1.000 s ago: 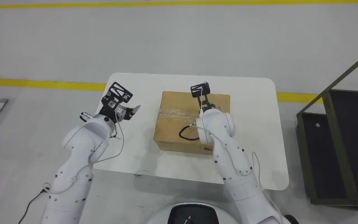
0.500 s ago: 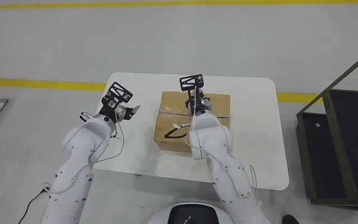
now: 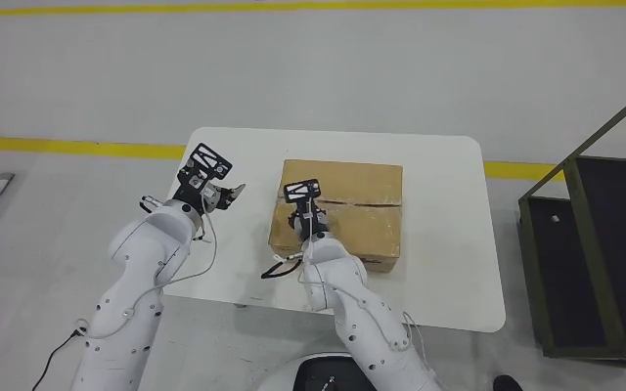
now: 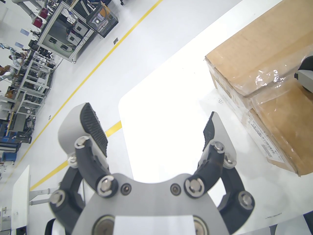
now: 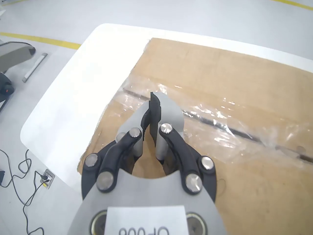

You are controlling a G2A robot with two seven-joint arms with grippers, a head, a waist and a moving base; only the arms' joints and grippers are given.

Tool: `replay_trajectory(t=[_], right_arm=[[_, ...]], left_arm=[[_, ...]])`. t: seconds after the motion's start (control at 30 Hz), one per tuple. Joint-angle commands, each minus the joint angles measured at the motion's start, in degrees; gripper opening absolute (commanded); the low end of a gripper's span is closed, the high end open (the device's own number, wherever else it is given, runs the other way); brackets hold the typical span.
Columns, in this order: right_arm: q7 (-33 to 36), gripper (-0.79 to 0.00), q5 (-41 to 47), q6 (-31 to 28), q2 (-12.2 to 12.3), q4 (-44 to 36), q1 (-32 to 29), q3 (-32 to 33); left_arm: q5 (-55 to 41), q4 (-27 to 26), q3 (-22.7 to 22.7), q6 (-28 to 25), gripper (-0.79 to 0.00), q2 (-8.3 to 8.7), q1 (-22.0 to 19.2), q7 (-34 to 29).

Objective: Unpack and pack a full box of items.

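One brown cardboard box [image 3: 367,186] [image 4: 269,57] [image 5: 220,74] in the middle of the white surface [image 3: 440,195], lying flat with its flaps down. Along the centre seam of its top, a strip of wrinkled clear tape [image 5: 207,116], wrapped over the end and onto the short side that faces the left arm. On that same short side, a printed label [image 4: 264,135].

Right arm [image 3: 337,279] stretched over the near left corner of the box. Right jaws pressed together with nothing gripped, tips above the taped seam close to the box's left end. Whether touching the tape or just over it, impossible to judge.

Left arm [image 3: 147,249] at the left part of the surface. Left jaws spread wide and empty, hanging above bare white top just beside the box's left short side, apart from the cardboard.

Around the surface, pale grey floor, with a yellow line [image 3: 98,147] on the far side. To the right, close beside the surface, a dark green cart [image 3: 577,254]. On the floor off the surface's left side, a black cable [image 5: 24,167] running to a small floor socket [image 5: 47,176].
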Motion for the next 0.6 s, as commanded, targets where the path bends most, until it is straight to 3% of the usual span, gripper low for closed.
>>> replay_trajectory(t=[0.0, 0.4, 0.57], right_arm=[[0.88, -0.785, -0.4, 0.66, -0.03, 0.91, -0.01, 0.09], [-1.28, -0.785, 1.94, -0.17, -0.72, -4.36, 1.77, -0.49], [-2.72, -0.785, 2.37, -2.13, -1.38, 2.84, 5.98, -1.75]], left_arm=[[0.0, 0.0, 0.0, 0.0, 0.0, 0.0, 0.0, 0.0], [0.0, 0.0, 0.0, 0.0, 0.0, 0.0, 0.0, 0.0], [0.0, 0.0, 0.0, 0.0, 0.0, 0.0, 0.0, 0.0]])
